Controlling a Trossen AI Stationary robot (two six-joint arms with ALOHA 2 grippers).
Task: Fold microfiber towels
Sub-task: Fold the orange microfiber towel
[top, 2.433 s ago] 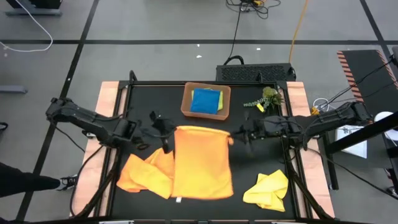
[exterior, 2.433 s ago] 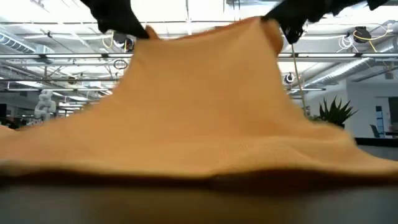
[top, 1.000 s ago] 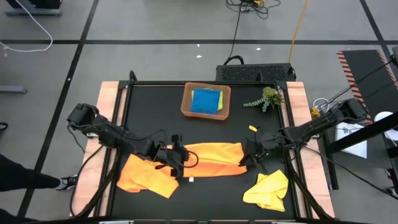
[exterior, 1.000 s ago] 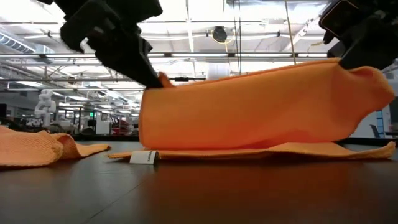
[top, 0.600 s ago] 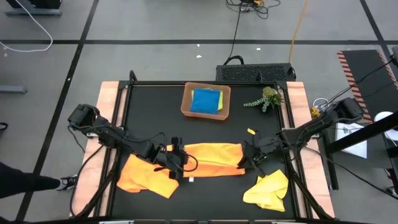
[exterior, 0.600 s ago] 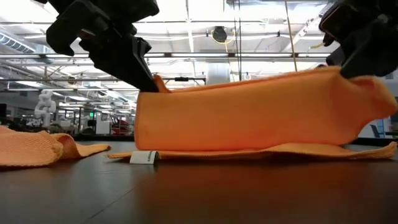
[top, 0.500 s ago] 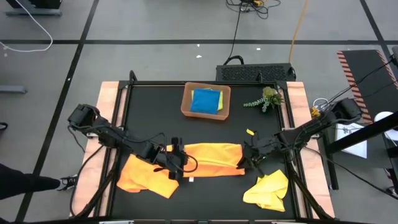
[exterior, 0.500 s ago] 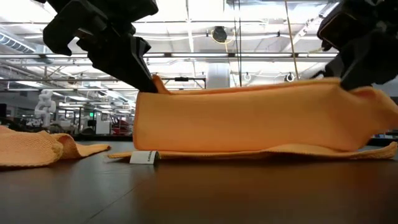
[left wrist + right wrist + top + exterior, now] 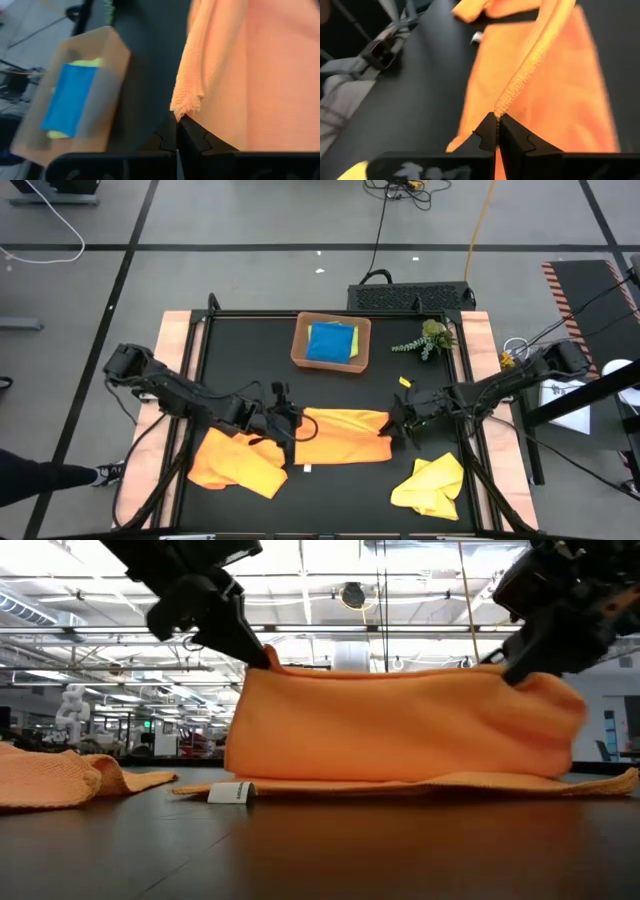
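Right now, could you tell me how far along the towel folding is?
Done: a folded blue towel lies in the brown tray. In hand: the left gripper and right gripper each pinch an end of the orange towel, holding its folded-over edge above the table. Left: a crumpled orange towel and a crumpled yellow towel remain unfolded.

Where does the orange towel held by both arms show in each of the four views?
High: held towel at table centre, between both grippers.
Low: held towel fills the middle, hanging as a fold.
Left wrist: held towel beside the tray.
Right wrist: held towel above the jaws.
Shared landmark: the tray, only in high and left wrist.
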